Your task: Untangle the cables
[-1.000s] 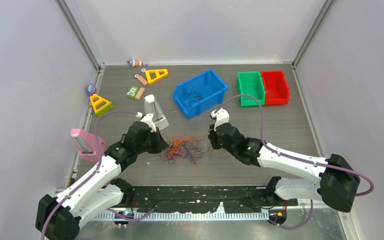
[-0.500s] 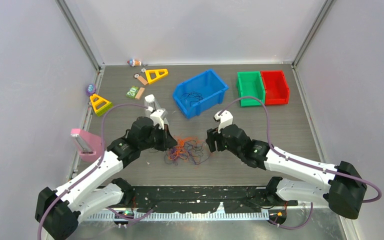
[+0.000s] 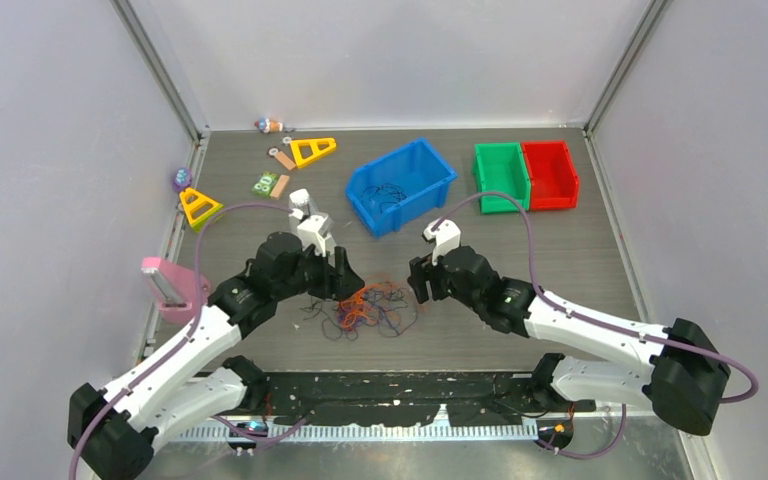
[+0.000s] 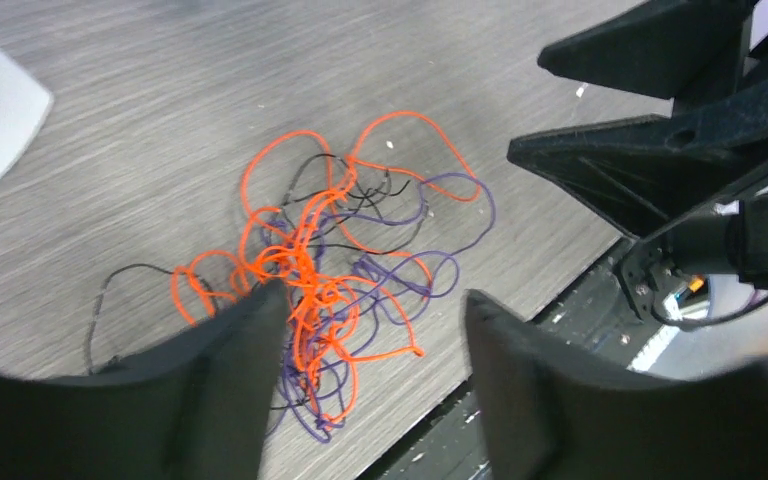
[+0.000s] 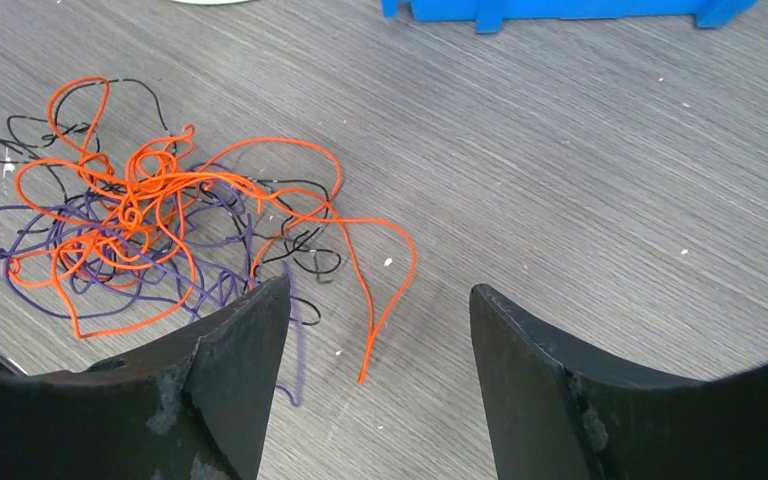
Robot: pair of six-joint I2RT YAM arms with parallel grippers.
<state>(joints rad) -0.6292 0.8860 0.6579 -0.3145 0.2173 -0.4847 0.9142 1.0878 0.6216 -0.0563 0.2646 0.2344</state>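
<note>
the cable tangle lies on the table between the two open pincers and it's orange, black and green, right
Not quite: the third colour is purple, not green; the right wrist view shows it. The cables are orange, black and purple, lying on the table between the open left pincer and right pincer.

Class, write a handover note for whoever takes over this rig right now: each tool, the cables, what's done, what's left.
Left tool: open, holding nothing, at the tangle's left edge.
Right tool: open, empty, just right of the tangle.
Cables: thin orange, black and purple wires in one knotted clump on the grey table, between the tools.
Done: a few dark strands lie in the blue plastic bin.
Left: pull the colours apart; none is separated yet.
</note>
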